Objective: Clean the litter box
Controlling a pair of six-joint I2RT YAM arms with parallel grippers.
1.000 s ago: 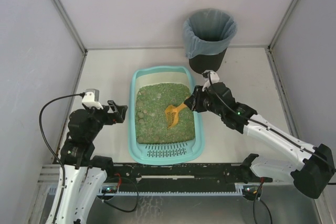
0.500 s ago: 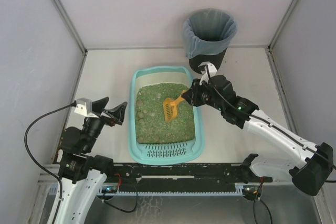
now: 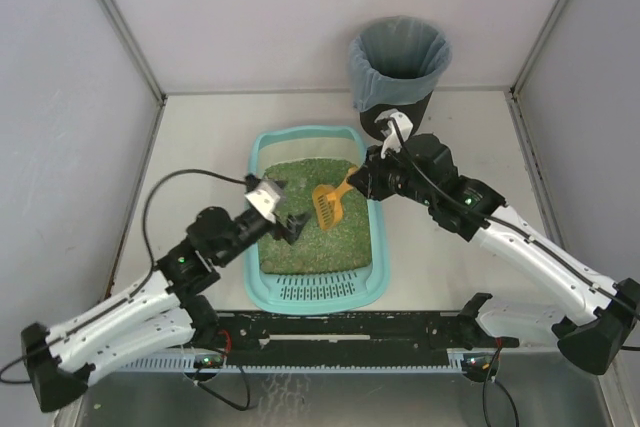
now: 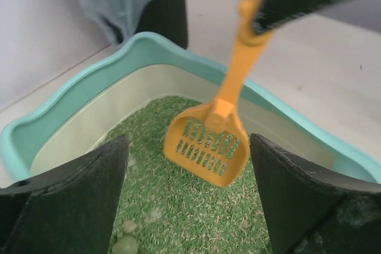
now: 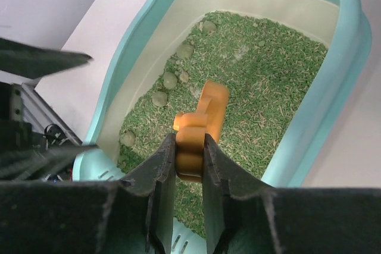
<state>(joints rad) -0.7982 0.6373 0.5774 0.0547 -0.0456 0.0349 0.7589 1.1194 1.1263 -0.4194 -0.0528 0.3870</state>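
The light-teal litter box (image 3: 259, 292) lies mid-table, holding green litter (image 3: 318, 242) and several pale clumps (image 5: 170, 80). Its slotted grate (image 3: 318, 291) is at the near end. My right gripper (image 3: 368, 179) is shut on the handle of the orange slotted scoop (image 3: 329, 205), holding its head well above the litter at the box's far right; the scoop also shows in the right wrist view (image 5: 199, 124) and the left wrist view (image 4: 209, 146). My left gripper (image 3: 287, 215) is open and empty over the box's left side, facing the scoop. Clumps (image 4: 126, 243) lie below it.
A black round bin (image 3: 396, 65) with a grey-blue bag stands behind the box at the far right; it also shows in the left wrist view (image 4: 156, 10). Grey walls enclose the table on three sides. A black rail (image 3: 340, 327) runs along the near edge.
My left arm has swung from outside the box's left side to over the litter, gripper still open. My right gripper has lifted the scoop slightly toward the box's far right.
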